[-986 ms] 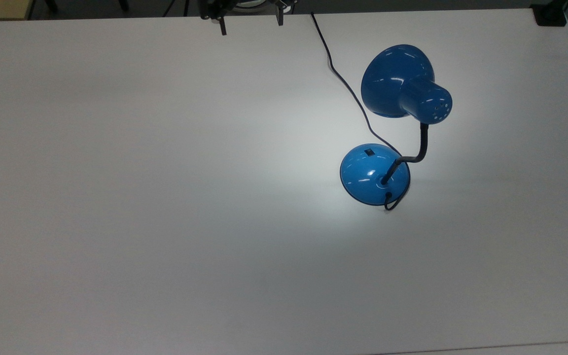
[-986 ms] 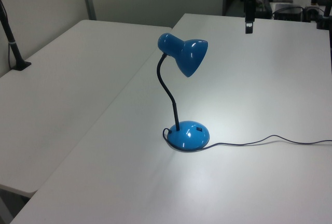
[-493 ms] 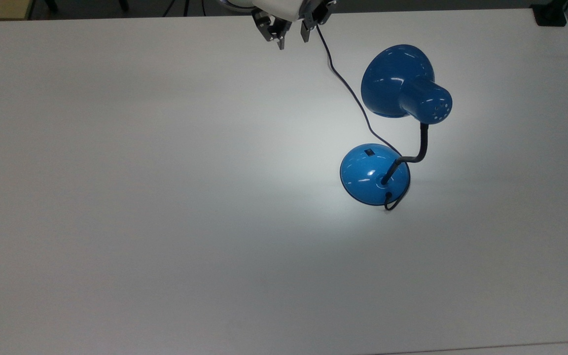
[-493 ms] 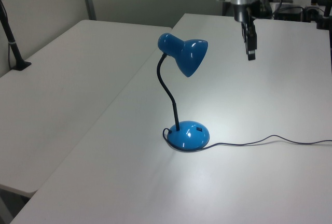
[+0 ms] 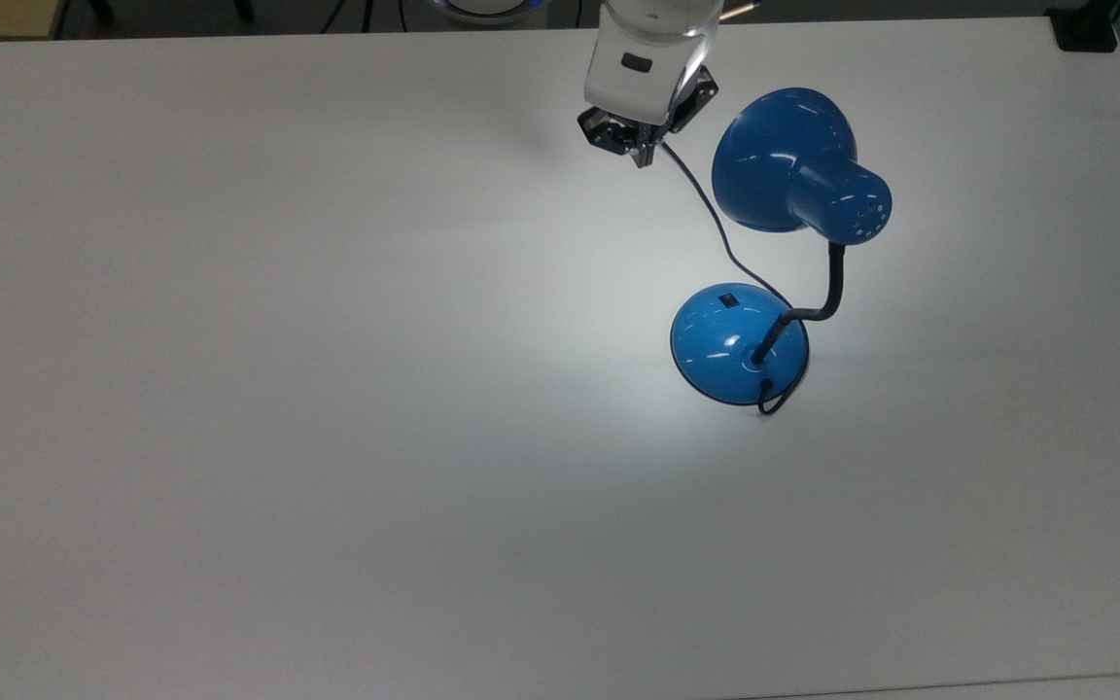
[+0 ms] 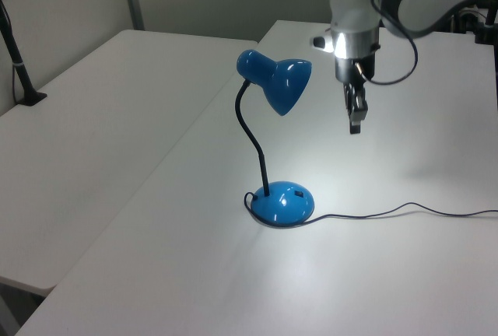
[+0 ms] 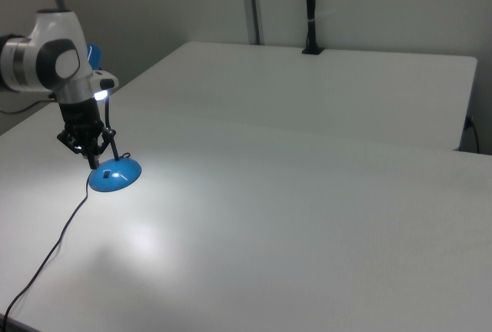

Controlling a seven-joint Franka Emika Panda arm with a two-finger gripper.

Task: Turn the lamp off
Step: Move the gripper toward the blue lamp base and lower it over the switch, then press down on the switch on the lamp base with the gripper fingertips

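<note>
The blue lamp stands on the white table and is lit, with a bright patch of light beside its domed base. A small black switch sits on the base's far side, and the bell shade hangs over the black cord. My gripper hovers to the top view's left of the shade, above the cord, with its fingers together and nothing held. In the left view the gripper hangs to the right of the shade, well above the base. In the right view the gripper is just above the base.
The cord trails off the table's far edge in the top view. A black clamp sits at the top view's upper right corner. A second table with a black post lies at the left view's left. Wide bare tabletop surrounds the lamp.
The arm has come in from the table's far edge toward the lamp and lowered. Its fingers, wide apart a second ago, have closed together. The lamp has not moved.
</note>
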